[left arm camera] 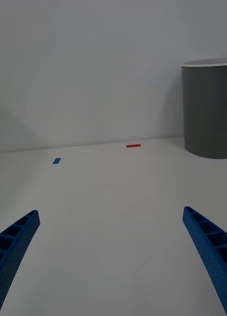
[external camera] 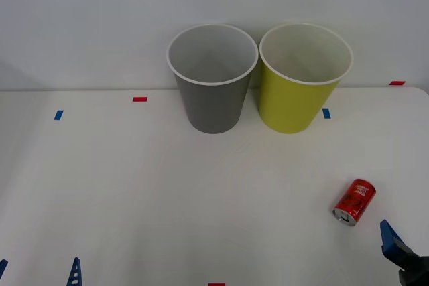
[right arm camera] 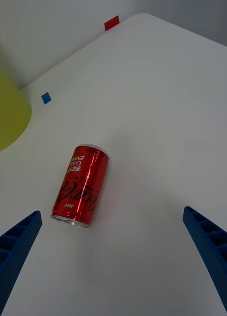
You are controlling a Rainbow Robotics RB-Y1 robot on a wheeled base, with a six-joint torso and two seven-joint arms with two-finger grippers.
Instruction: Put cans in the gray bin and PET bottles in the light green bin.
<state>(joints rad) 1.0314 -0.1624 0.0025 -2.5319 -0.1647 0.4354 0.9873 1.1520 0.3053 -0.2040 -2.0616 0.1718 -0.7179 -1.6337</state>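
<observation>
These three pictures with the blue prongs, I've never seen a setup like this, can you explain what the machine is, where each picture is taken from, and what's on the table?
It is a two-armed robot; the blue ribbed prongs are its jaws. The wide picture looks down from above the arms at the white table. The two upright pictures come from cameras on each wrist. At the back stand a tall round gray plastic bin and, to its right, a tall round yellow-green plastic bin. A small red soda can lies on its side near the right gripper, whose jaws are spread open, the can just ahead of them. The left gripper is open too, over bare table. Nothing is held. Small red and blue tape marks dot the table.
</observation>
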